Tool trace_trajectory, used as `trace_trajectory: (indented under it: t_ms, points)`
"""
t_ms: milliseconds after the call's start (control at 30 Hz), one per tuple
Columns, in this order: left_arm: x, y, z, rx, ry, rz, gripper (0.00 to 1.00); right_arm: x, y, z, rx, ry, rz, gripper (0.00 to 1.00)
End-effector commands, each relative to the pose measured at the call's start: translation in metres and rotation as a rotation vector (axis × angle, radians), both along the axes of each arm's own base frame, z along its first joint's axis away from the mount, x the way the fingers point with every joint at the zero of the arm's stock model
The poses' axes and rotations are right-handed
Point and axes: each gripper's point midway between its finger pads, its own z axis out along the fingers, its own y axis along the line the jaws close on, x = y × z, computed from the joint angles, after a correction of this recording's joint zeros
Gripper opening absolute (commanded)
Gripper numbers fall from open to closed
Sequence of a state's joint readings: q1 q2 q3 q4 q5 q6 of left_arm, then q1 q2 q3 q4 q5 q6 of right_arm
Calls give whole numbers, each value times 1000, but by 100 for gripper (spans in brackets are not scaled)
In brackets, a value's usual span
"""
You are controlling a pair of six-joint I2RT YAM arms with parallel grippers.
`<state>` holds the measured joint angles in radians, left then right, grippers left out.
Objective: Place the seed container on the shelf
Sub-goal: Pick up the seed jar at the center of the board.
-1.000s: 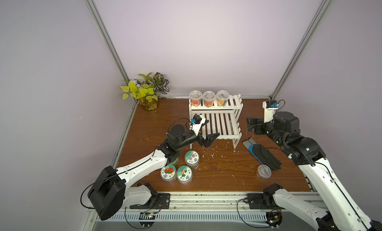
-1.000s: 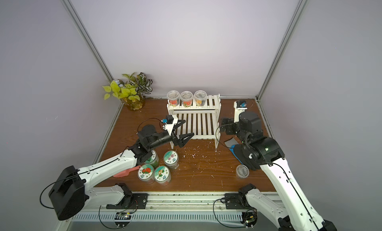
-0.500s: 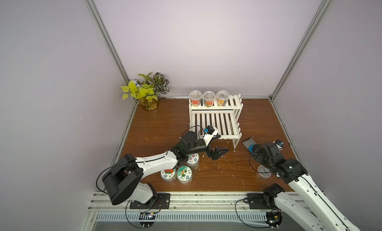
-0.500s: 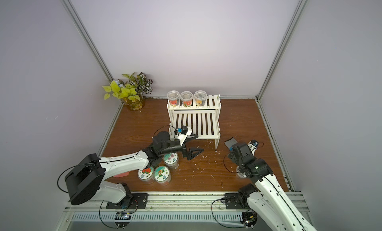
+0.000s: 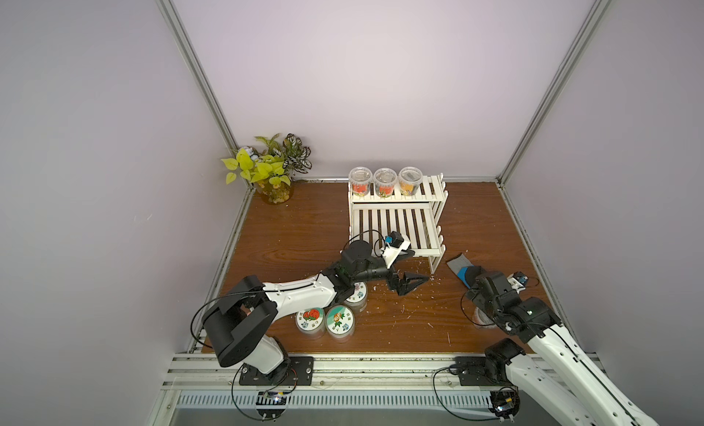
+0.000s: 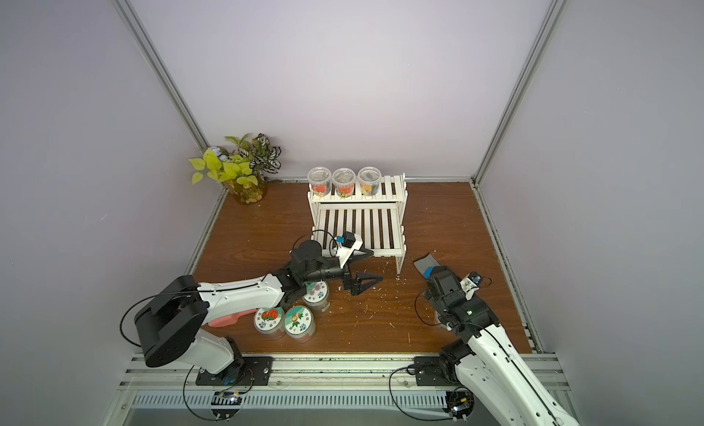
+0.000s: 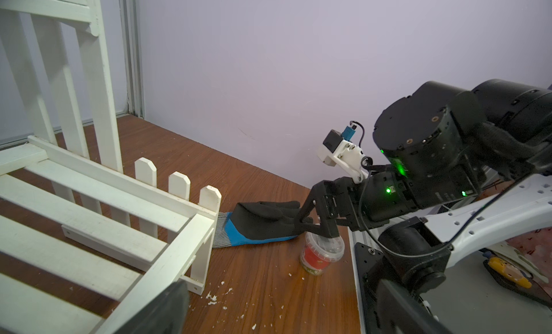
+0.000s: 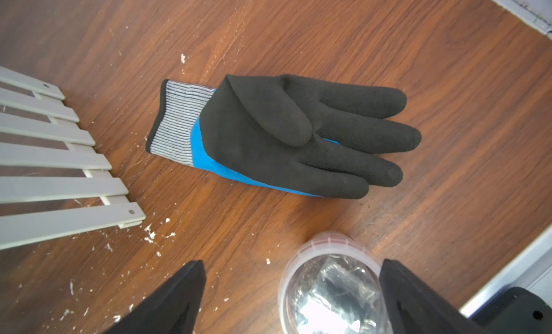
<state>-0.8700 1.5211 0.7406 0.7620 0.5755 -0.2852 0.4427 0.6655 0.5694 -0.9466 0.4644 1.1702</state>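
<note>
The seed container, a small clear tub with a red label, stands on the wooden floor beside the black-and-blue glove. My right gripper hangs over it, open. The tub sits between the fingers, close against one of them, and they do not grip it. In the left wrist view the same gripper hovers at the tub's lid. The white slatted shelf stands at the back. My left gripper is open and empty by the shelf's front right leg.
Three similar tubs line the shelf's upper tier. Three round printed lids sit by my left arm. A potted plant fills the back left corner. White crumbs litter the floor. The metal base rail runs just beyond the tub.
My right arm swung from beside the shelf down to the front right, over the tub and glove. My left arm reached further right and lower, to the shelf's front.
</note>
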Motion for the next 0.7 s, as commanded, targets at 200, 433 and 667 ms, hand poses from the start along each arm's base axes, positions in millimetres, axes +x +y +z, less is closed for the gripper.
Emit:
trace_trajectory:
  t_ms: [200,433,667]
  points:
    - [-1,-8,18,-47,-39,-18,100,1,-14,4,-51,-15,-95,99]
    - [4,-5,17,-35,-62,14,100,2,-3,-17,25,16,-126,99]
    - [8,-2,16,-14,-87,39,100,4,4,-27,60,21,-117,99]
